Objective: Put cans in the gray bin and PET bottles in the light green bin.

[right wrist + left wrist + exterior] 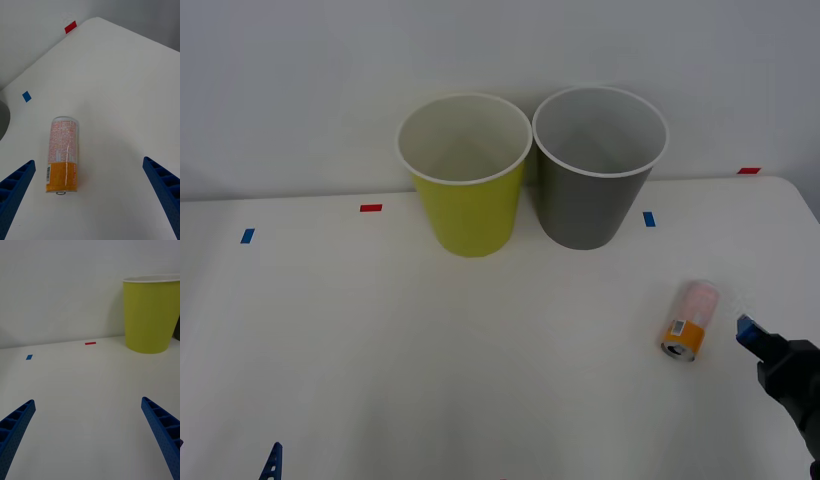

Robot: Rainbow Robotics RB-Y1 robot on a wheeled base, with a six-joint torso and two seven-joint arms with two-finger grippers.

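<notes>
The can lies on its side on the white table, toward the robot's right, well in front of the gray bin. Its silver top with the pull tab faces the robot, an orange band sits next to that end, and the rest of the body is pale pink. In the right wrist view the can shows fine reddish print across the pink part and a barcode at the edge of the orange band; none of the writing can be read.

The right gripper hovers just beside the can, its blue ribbed fingers spread wide and holding nothing; the can lies nearer one finger than the other.

The gray bin and the light green bin stand upright side by side at the far edge of the table, rims almost touching. Small red and blue tape marks dot the table.

The left gripper waits over the near left of the table, fingers apart and empty
</notes>
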